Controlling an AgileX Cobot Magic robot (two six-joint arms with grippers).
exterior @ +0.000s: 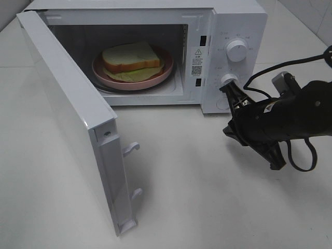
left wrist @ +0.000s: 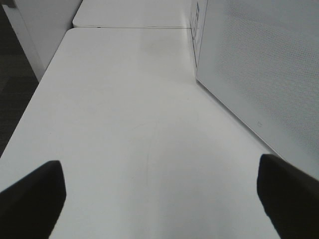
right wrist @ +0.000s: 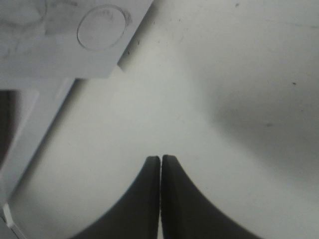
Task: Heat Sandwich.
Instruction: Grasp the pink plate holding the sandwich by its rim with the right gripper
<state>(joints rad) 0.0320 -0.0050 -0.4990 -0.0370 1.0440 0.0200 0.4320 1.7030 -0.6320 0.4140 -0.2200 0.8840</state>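
Resting on the pink plate inside the open microwave at far left, the sandwich looks light, soft and crushable, best carried by the plate rim; right gripper pinched closed on nothing, left gripper spread wide, empty.

Your microwave casing looks like smooth, faintly glossy white painted metal, with plastic knobs. The pink plate is glossy, the sandwich bread matt and porous. The table is smooth matt white, the right gripper matt black.
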